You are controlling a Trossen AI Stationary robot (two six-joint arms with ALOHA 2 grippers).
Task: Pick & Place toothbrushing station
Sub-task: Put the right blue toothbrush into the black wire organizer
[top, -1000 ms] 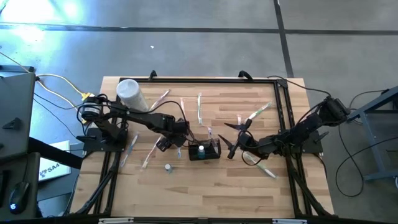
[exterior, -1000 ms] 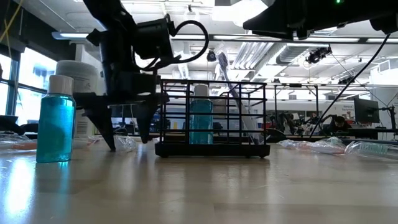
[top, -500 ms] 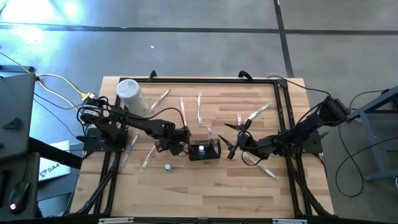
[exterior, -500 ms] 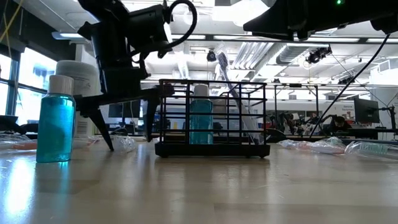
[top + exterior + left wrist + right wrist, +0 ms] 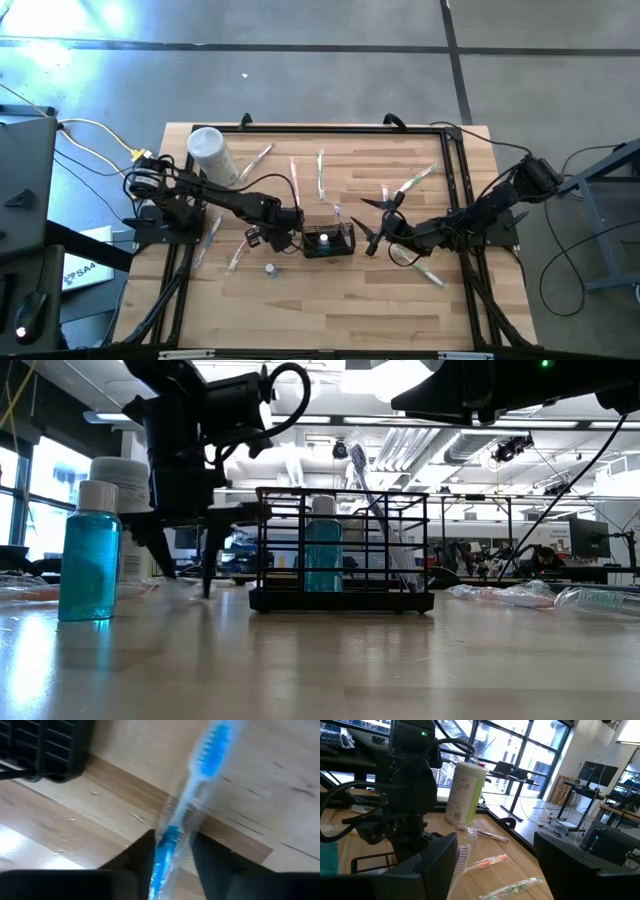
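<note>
Overhead and table-level views of a wooden table (image 5: 330, 300). The station (image 5: 329, 241), a black wire holder, stands near the table's centre; at table level it (image 5: 342, 550) holds a blue bottle (image 5: 322, 550) and an upright toothbrush (image 5: 372, 510). The left gripper (image 5: 281, 238) is down at the table just beside the station; in its wrist view the fingers (image 5: 142, 855) sit on either side of a wrapped blue brush (image 5: 192, 800) lying on the wood, close against the wrapper, though whether they clamp it cannot be told. The right gripper (image 5: 372, 222) waits on the station's other side, jaws apart. A second blue bottle (image 5: 89, 552) stands apart from the station. A white canister (image 5: 210, 152) stands at the far left; its label (image 5: 462, 785) bears print too small to read. Other wrapped brushes lie scattered.
</note>
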